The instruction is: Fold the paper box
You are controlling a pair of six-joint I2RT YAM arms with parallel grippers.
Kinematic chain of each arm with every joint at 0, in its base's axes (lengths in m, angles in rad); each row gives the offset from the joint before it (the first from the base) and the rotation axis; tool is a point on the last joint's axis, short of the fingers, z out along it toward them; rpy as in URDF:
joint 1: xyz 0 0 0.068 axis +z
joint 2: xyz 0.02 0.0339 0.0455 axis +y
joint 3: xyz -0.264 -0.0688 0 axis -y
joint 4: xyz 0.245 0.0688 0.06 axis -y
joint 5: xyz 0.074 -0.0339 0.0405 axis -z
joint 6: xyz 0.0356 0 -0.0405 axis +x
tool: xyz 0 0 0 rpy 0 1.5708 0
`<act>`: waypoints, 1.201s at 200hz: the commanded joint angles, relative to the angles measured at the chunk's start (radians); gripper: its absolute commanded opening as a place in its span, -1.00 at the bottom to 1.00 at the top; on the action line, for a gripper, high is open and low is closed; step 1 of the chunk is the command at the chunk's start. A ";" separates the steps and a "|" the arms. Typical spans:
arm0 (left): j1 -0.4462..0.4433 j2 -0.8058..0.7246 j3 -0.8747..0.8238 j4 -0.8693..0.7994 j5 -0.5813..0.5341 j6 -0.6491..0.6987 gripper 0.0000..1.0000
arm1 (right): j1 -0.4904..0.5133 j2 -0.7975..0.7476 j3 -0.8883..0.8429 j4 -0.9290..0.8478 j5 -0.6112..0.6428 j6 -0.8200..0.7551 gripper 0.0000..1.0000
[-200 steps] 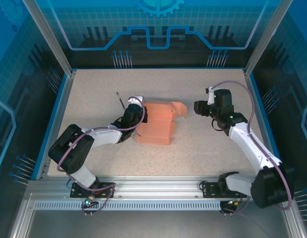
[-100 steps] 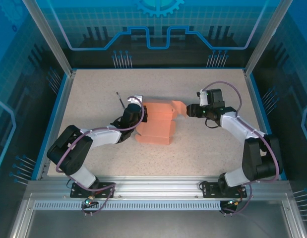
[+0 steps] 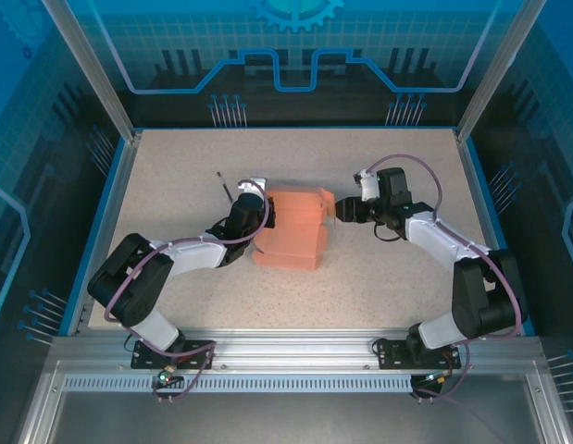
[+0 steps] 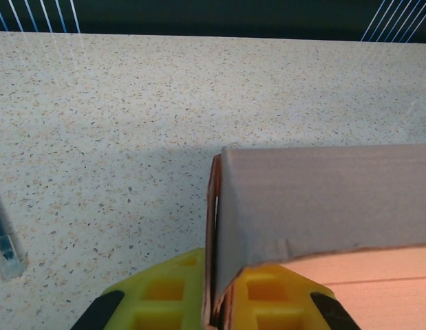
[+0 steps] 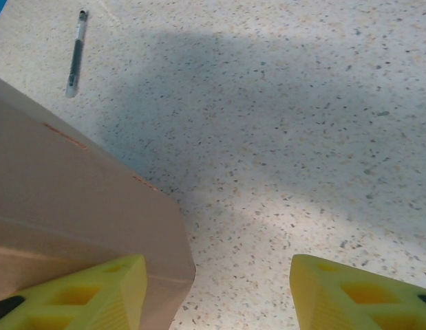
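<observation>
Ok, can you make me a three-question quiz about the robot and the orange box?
1. Where is the thin dark pen, compared with the salmon-orange cardboard box?
A) on top
B) beside it, on the speckled table
C) inside
2. What colour are the fingers of the right gripper?
A) yellow
B) red
C) green
3. The left gripper is:
A) wide open
B) shut on the box's wall
C) holding the pen
Answers: 1 B, it lies on bare tabletop; 2 A, both fingers are yellow; 3 B, its fingers pinch the cardboard wall.
</observation>
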 commanded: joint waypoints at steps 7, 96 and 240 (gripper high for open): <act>-0.005 -0.023 -0.011 0.004 0.006 -0.011 -0.92 | 0.026 -0.019 -0.002 0.018 -0.071 -0.005 0.18; -0.004 -0.017 -0.005 0.001 0.010 -0.012 -0.91 | 0.033 -0.026 -0.006 -0.113 -0.091 -0.066 0.18; -0.004 -0.021 -0.013 -0.001 0.011 -0.012 -0.92 | 0.059 0.041 0.061 -0.026 -0.175 -0.030 0.13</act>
